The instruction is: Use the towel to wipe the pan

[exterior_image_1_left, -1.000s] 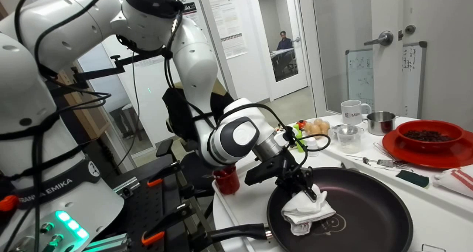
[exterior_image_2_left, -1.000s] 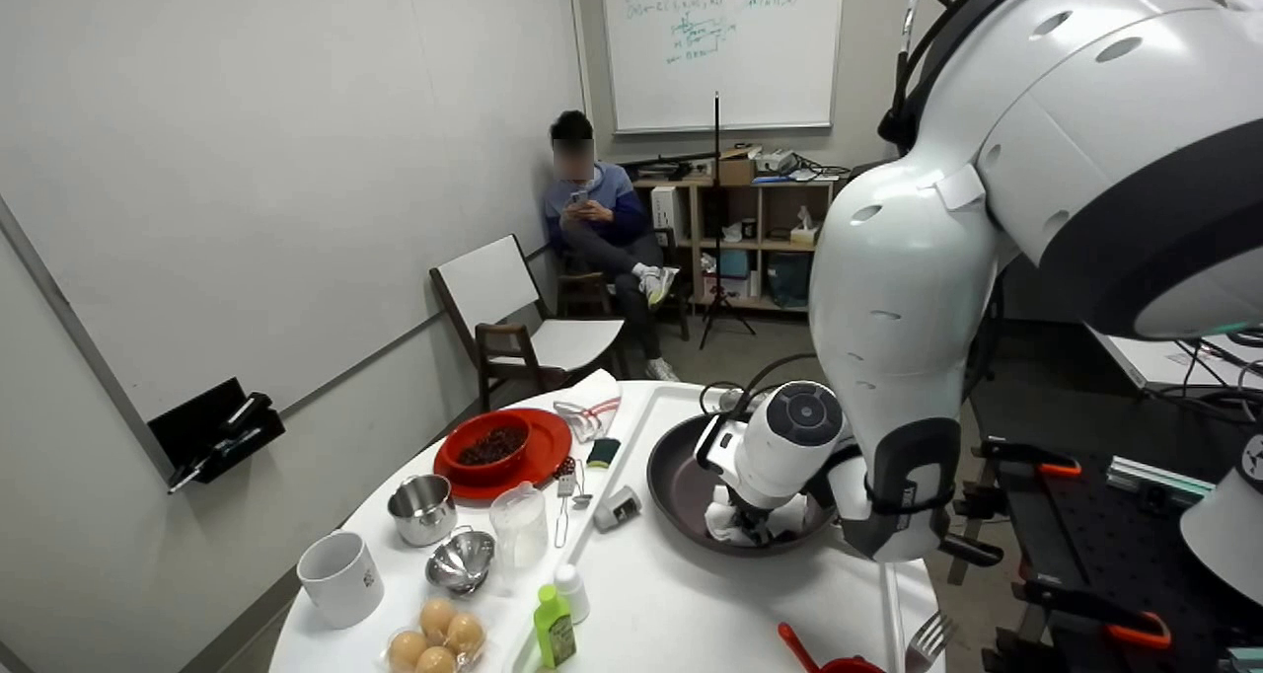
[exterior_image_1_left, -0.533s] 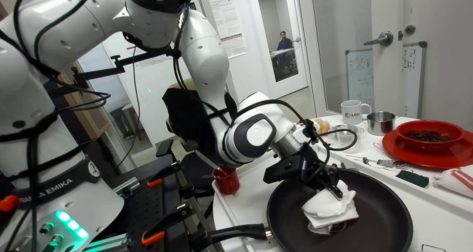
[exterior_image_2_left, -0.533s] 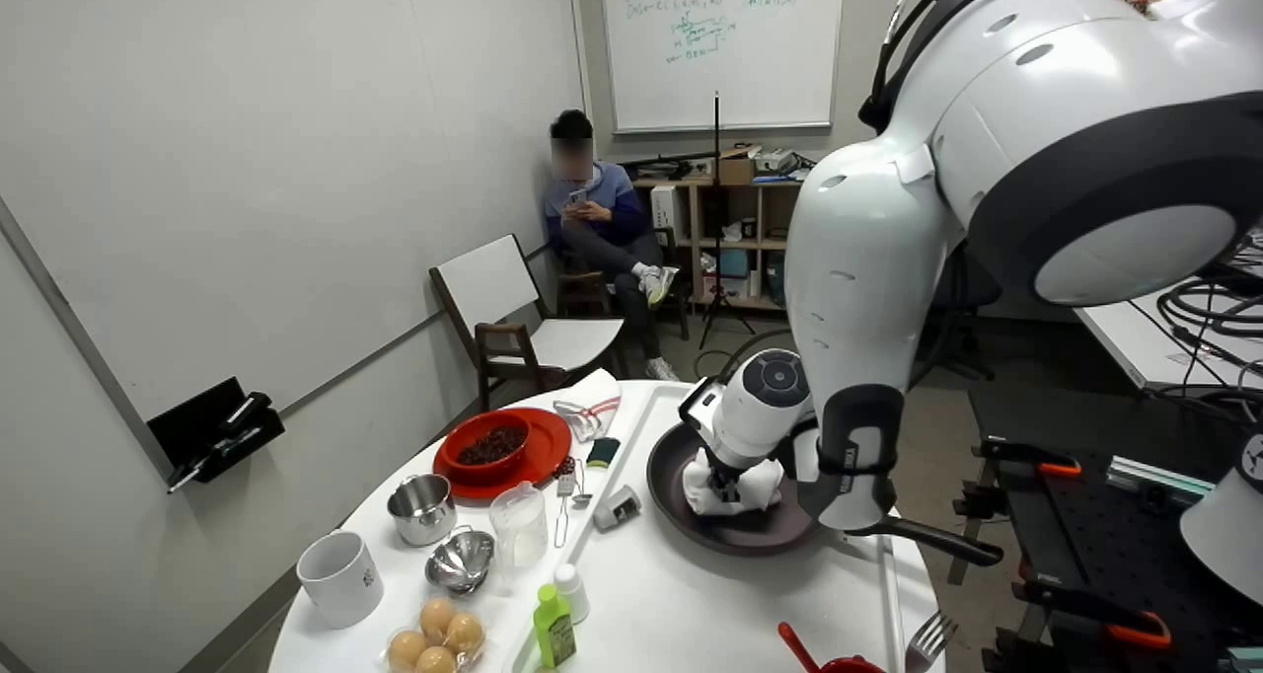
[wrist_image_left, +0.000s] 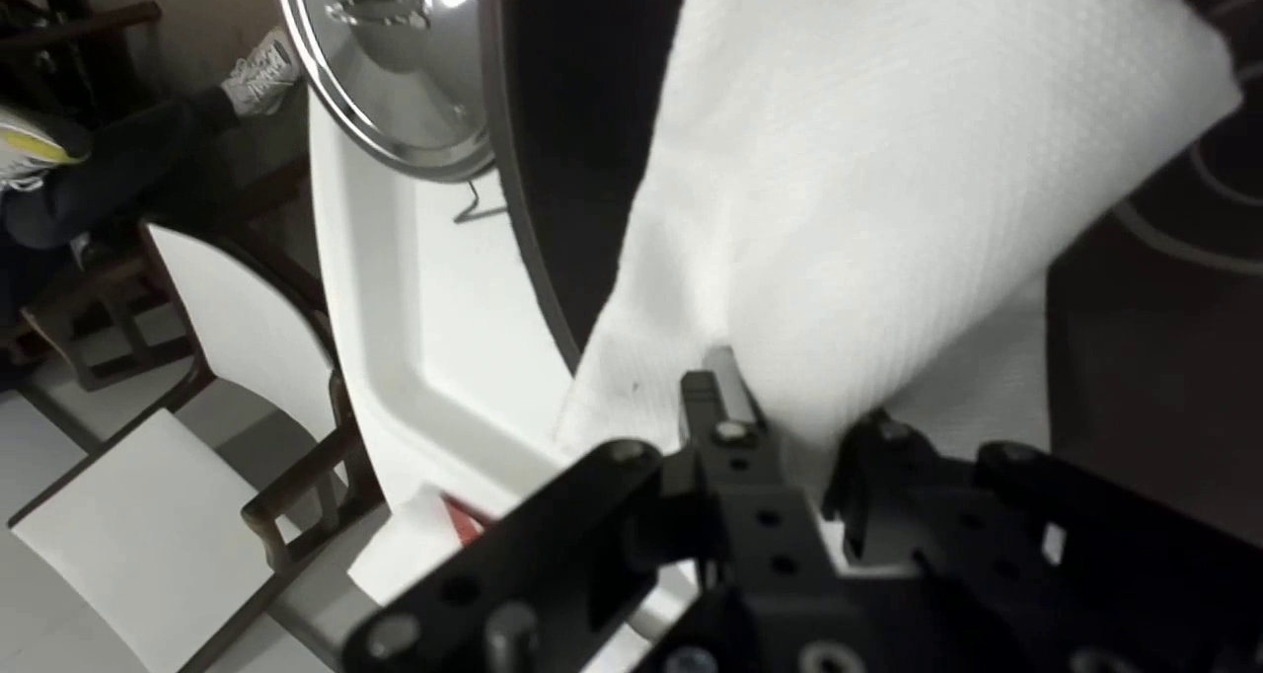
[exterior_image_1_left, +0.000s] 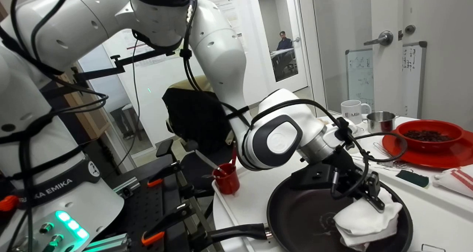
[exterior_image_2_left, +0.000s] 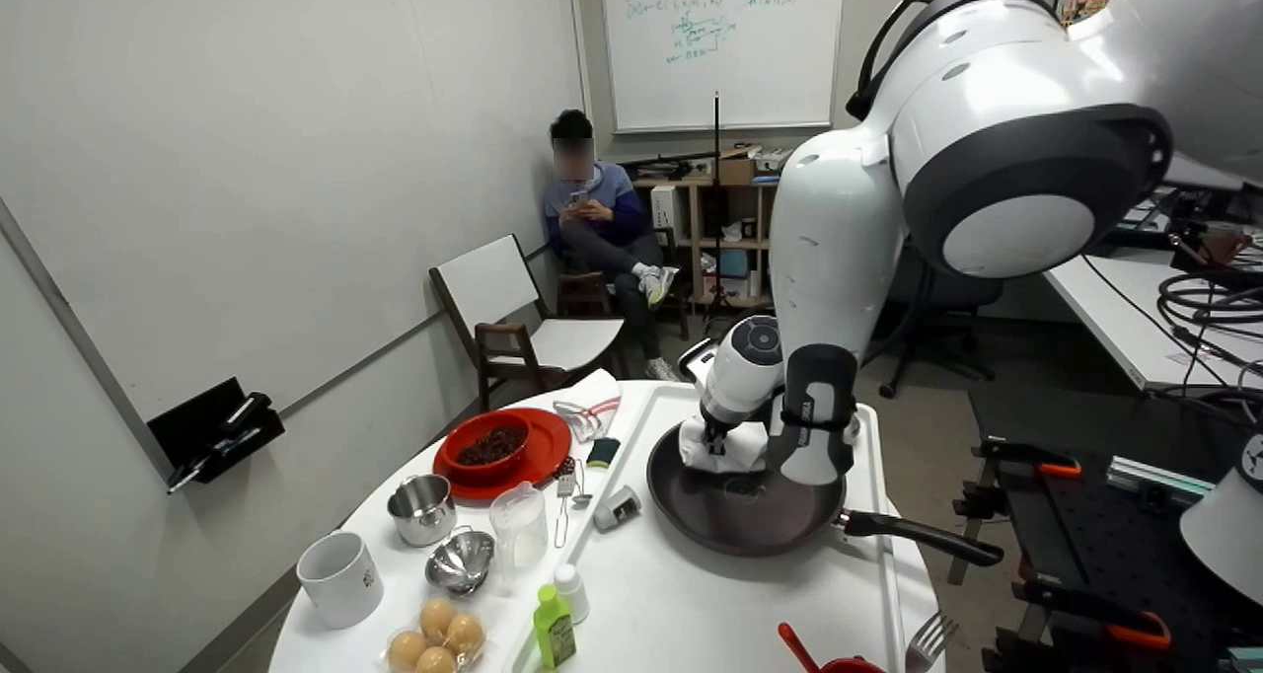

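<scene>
A folded white towel (exterior_image_1_left: 366, 222) lies in the dark frying pan (exterior_image_1_left: 306, 211), against the side away from the handle (exterior_image_1_left: 240, 231). The towel (exterior_image_2_left: 740, 451) and pan (exterior_image_2_left: 750, 525) also show in an exterior view, with the towel by the pan's back rim. My gripper (exterior_image_1_left: 377, 204) points down at a tilt and pinches the top of the towel. In the wrist view, cloth (wrist_image_left: 868, 160) bunches between the two fingers of my gripper (wrist_image_left: 799, 411). The far fingertip is partly hidden by cloth. Pan floor beneath the towel is hidden.
A red cup with utensils (exterior_image_1_left: 226, 181) stands near the pan handle. Beyond the tray's raised edge are a green sponge (exterior_image_1_left: 412, 178), a striped cloth (exterior_image_1_left: 456, 180) and a red bowl (exterior_image_1_left: 430, 141) on a red plate. A shiny lid (wrist_image_left: 395, 91) lies beside the pan.
My gripper has carried the towel across the pan floor, from the handle side to the opposite side. The pan has stayed in place.
</scene>
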